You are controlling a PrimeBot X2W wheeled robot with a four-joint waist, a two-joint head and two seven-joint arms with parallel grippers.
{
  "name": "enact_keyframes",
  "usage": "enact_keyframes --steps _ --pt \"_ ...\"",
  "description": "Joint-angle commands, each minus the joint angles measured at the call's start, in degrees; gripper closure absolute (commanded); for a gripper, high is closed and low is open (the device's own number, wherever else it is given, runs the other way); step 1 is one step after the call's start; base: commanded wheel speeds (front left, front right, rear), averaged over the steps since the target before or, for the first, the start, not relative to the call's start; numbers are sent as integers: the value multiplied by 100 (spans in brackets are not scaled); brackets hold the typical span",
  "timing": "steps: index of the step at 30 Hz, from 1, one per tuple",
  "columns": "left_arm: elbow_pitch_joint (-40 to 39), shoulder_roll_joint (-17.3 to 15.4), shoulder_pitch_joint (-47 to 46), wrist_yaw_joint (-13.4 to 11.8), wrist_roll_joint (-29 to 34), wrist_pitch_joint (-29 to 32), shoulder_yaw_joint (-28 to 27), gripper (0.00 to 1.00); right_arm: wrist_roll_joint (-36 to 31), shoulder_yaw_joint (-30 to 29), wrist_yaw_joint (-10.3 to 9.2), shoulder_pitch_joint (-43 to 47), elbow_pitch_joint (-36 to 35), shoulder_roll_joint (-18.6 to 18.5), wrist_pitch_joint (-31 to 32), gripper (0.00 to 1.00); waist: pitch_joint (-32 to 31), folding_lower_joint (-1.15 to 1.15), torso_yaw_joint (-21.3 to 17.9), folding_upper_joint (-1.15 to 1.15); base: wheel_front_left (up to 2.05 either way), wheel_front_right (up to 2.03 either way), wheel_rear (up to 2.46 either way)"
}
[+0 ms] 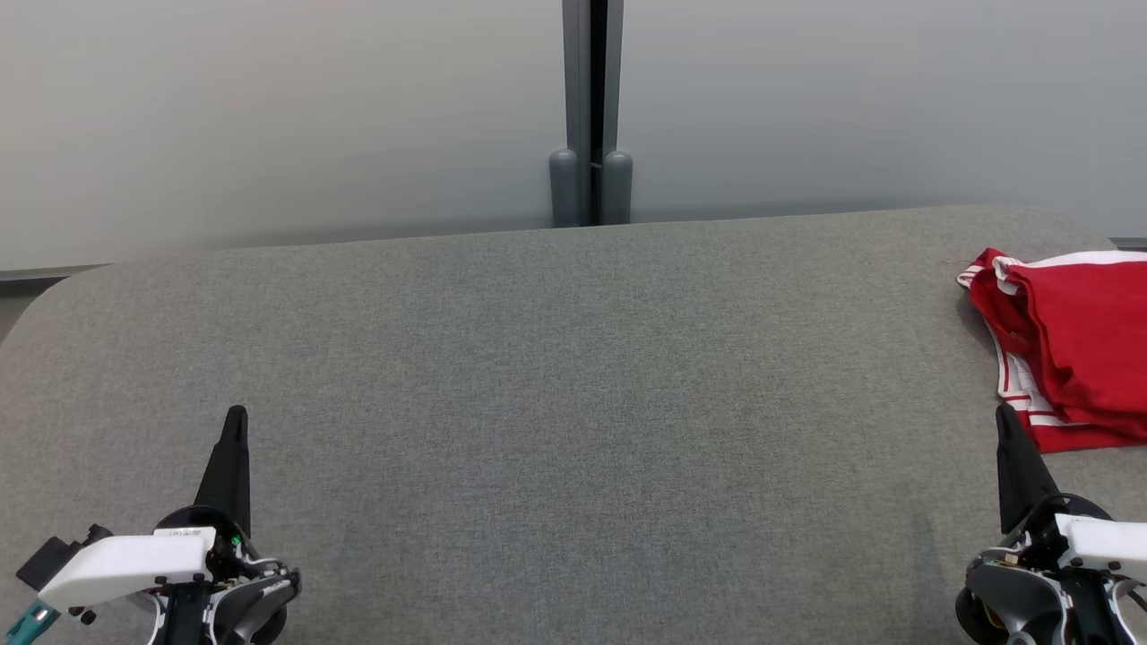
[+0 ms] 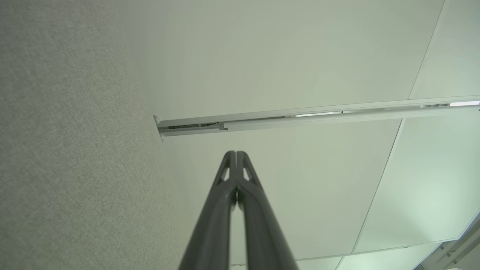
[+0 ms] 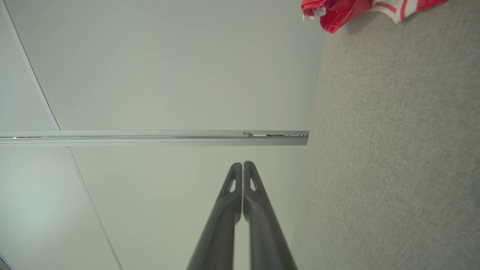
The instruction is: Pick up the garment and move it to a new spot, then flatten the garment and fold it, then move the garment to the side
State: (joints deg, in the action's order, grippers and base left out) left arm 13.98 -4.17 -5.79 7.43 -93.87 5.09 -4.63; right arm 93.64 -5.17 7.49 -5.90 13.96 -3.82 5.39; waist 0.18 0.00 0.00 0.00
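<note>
Evidently parked, the left fingers [image 1: 229,461] and right fingers [image 1: 1017,466] sit pressed together, empty, at the lower corners above the grey table [image 1: 573,403]; the red garment [image 1: 1080,345] lies loosely folded at the right edge, probably set aside.

This looks like an office or lab room; pale frosted partition panels [image 1: 269,116] stand behind the bench [image 1: 573,376], joined by a grey metal post [image 1: 591,90]; the bench has a grey woven fabric cover and rounded corners.
</note>
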Motion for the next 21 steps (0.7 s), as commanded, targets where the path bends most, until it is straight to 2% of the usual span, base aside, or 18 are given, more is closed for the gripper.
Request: enact_keyframes --steps 1,21 --pt "11 -3 -73 22 -1 18 -30 100 -25 -20 0 -50 3 -4 31 100 0 0 0 0 0 0 0" --pt "13 23 -78 22 40 39 -69 100 -55 -53 0 -54 5 13 53 100 0 0 0 0 0 0 0"
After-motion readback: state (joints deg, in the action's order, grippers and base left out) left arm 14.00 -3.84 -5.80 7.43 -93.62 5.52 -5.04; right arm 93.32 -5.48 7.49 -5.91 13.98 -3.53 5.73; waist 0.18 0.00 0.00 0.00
